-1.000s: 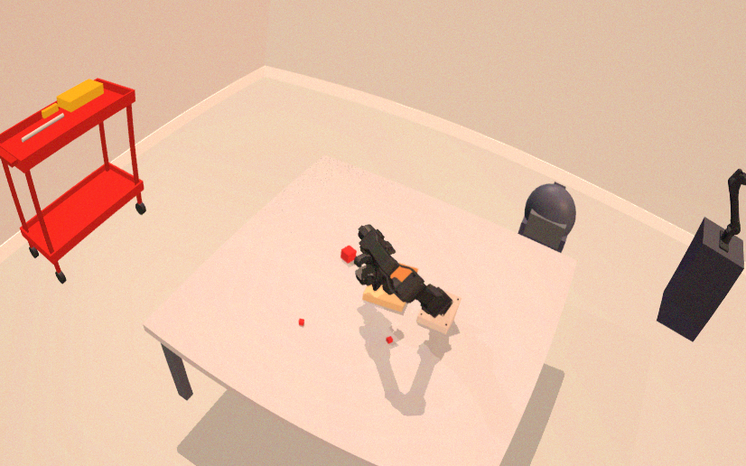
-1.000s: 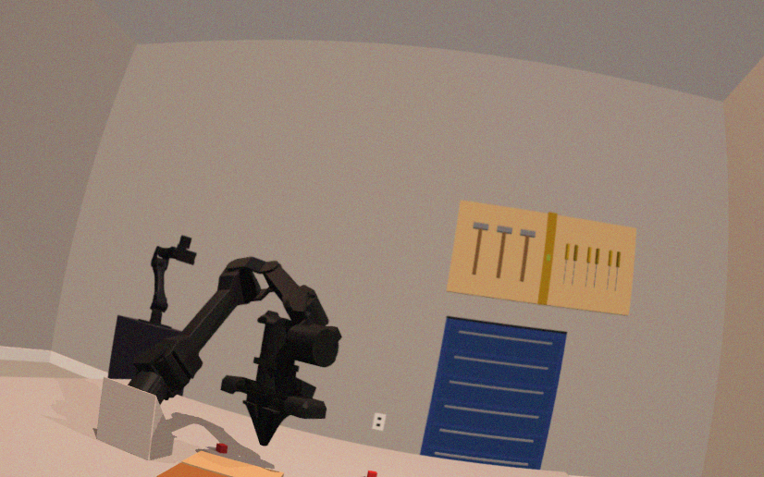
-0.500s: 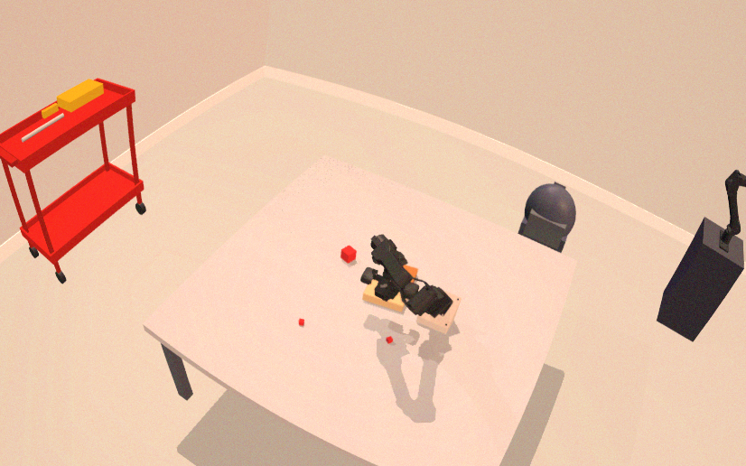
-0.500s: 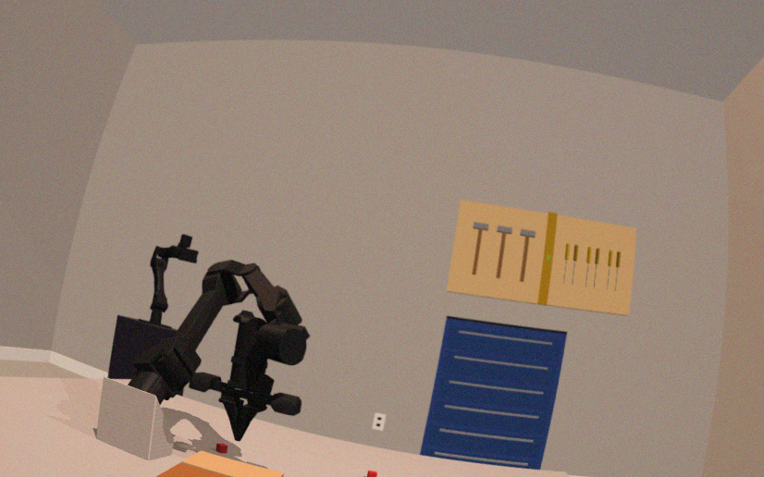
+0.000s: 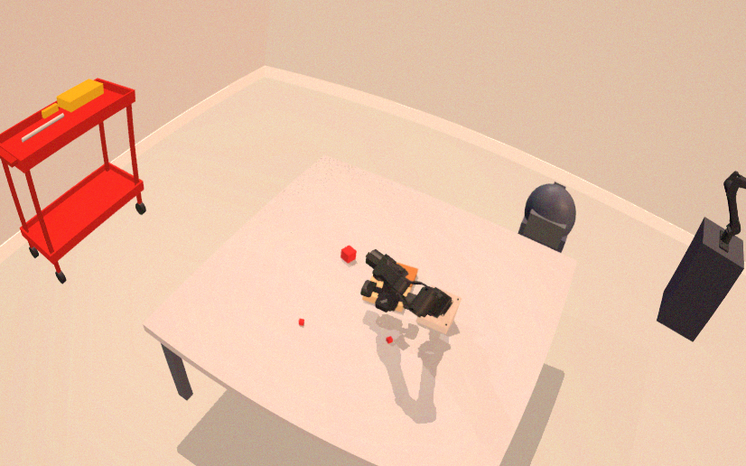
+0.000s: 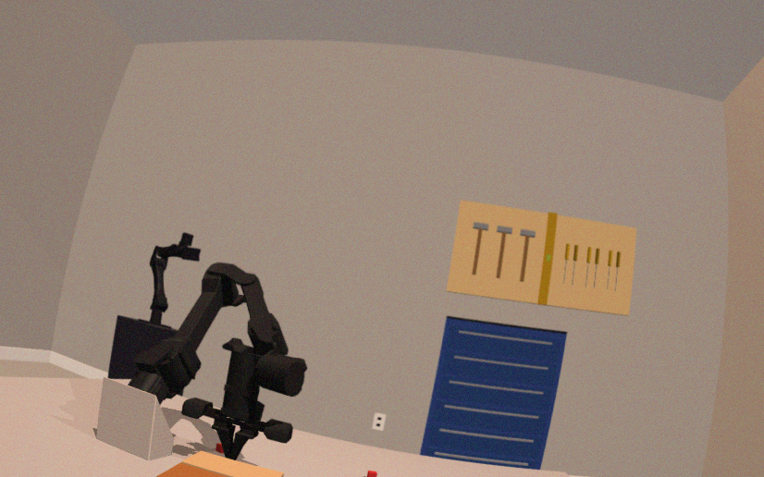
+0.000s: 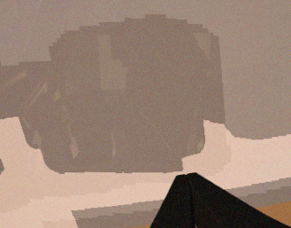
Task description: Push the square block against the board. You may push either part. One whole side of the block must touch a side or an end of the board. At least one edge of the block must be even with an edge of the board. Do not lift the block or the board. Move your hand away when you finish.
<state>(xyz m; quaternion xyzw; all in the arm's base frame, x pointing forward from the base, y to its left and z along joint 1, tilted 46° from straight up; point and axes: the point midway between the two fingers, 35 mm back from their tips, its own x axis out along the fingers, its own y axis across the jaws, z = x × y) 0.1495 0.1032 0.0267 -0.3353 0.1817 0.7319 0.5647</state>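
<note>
The light orange board (image 5: 368, 299) (image 6: 237, 463) lies flat, partly under the arm in the top view. A darker orange piece, apparently the square block (image 5: 410, 270) (image 6: 195, 471), lies at its far side in the top view and in front of it in the exterior view. The arm hides much of their join, so I cannot tell if a whole side touches or edges are even. My gripper (image 6: 231, 458) (image 7: 187, 183) is shut and empty, pointing down low behind the board in the exterior view. The board's brown side shows at the lower right in the wrist view.
A larger red cube (image 5: 348, 254) lies beyond the board. Two small red cubes (image 5: 301, 321) (image 5: 388, 340) lie on the near side of the table (image 5: 237, 347). The arm's pale base plate (image 5: 451, 315) (image 6: 127, 414) stands beside the board. Arm shadows cross the tabletop.
</note>
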